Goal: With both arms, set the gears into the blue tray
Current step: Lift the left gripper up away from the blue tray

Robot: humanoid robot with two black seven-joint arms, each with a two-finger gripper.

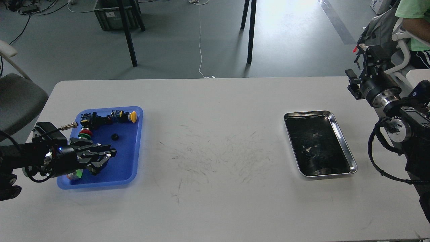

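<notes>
**Left claw over the blue tray, one gear inside it**

The blue tray lay at the left end of the white table, its far end crowded with push-button switches: one with a yellow cap near the far right corner, others with red and green caps along the left rim. A single gear, small, black and round, sat on the bare blue floor just right of the red and green caps and apart from them.

The left gripper hung over the near half of the tray, pointing right. Its dark fingers overlapped each other against the blue, so I could not tell how far apart they stood or whether anything was between them. It was near the gear but not touching it.

The steel tray sat well to the right on the table, its dark inside showing only faint glints. The right gripper was raised beyond the table's far right corner, well apart from both trays; seen dark and small, its opening could not be told either
</notes>
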